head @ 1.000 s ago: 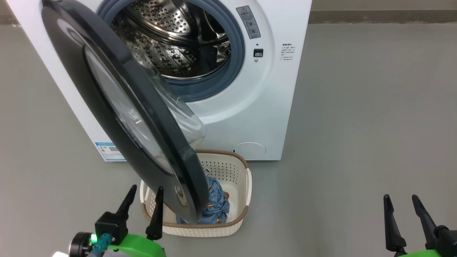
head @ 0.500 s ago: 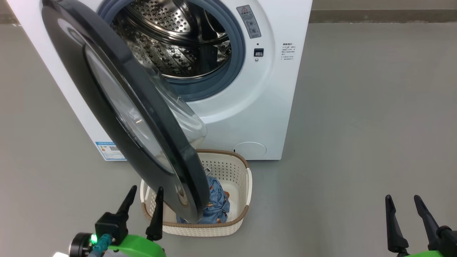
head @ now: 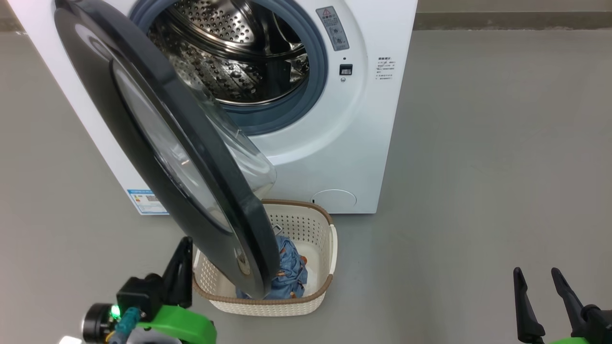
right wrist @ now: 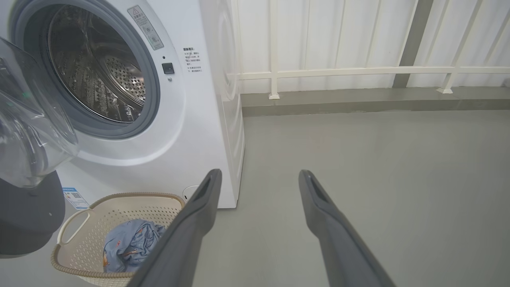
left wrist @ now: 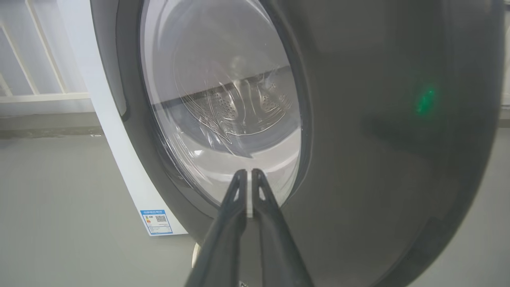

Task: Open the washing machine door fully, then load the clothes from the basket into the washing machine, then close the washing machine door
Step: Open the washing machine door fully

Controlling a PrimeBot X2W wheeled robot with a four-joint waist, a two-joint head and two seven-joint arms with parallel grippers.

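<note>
Half open, the washing machine door (head: 167, 148) stands out from the washing machine (head: 334, 143), its lower rim hanging over the basket (head: 321, 290) on the floor in front, where the clothes (head: 289, 274) lie bundled. The left gripper (head: 184, 246) sits by the door's outer face, fingers pressed together on nothing; whether it touches the rim seems unclear. The right gripper (head: 538, 277) hovers well apart, fingers spread.

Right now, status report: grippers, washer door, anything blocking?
Left gripper shut, empty, facing the black-rimmed round glass door. Right gripper open, empty. Door part open, overhanging the cream perforated basket of light blue clothes.
</note>
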